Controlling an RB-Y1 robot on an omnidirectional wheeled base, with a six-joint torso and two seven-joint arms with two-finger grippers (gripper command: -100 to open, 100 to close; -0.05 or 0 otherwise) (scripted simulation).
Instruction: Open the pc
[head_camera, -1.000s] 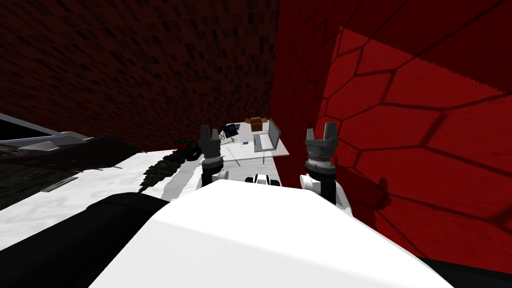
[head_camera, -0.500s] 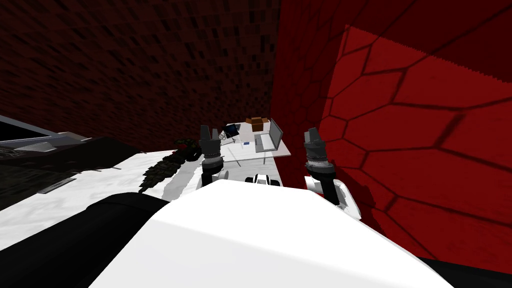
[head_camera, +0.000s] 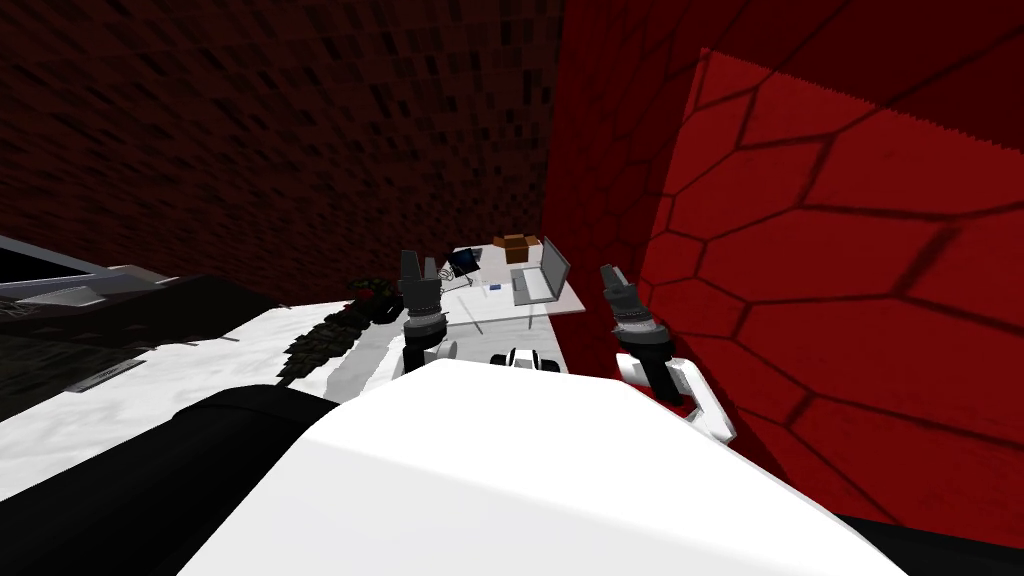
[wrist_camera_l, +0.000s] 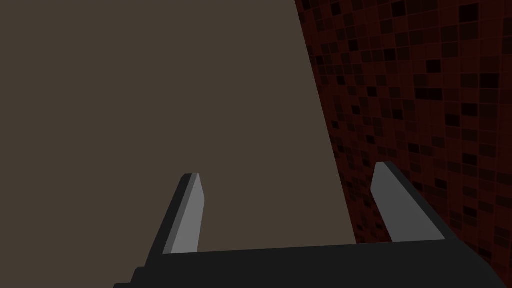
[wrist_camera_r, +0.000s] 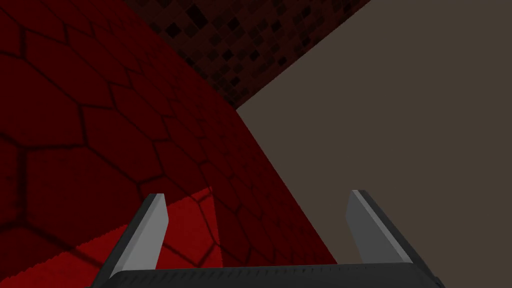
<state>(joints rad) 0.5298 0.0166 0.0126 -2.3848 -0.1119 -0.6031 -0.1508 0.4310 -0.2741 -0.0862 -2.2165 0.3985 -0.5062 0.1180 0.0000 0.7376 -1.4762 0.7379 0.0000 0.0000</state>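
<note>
Approach comes first, by my judgement: the pc (head_camera: 540, 276), a grey laptop, sits on the white tabletop (head_camera: 497, 306) well ahead of both tools, between them and nearer the right tool (head_camera: 611, 277). Its lid stands raised at an angle over the keyboard half, though I cannot tell how wide. The right tool is released, blades spread and holding nothing, and leans toward the laptop. The left tool (head_camera: 414, 270) is likewise released and empty, pointing upward. To do this well, the base should close in squarely until the lid's free edge is within reach. The right tool should then pinch that edge lightly and follow the hinge's arc rather than push straight, lest the laptop slide toward the brown box (head_camera: 515, 246) beyond it.
</note>
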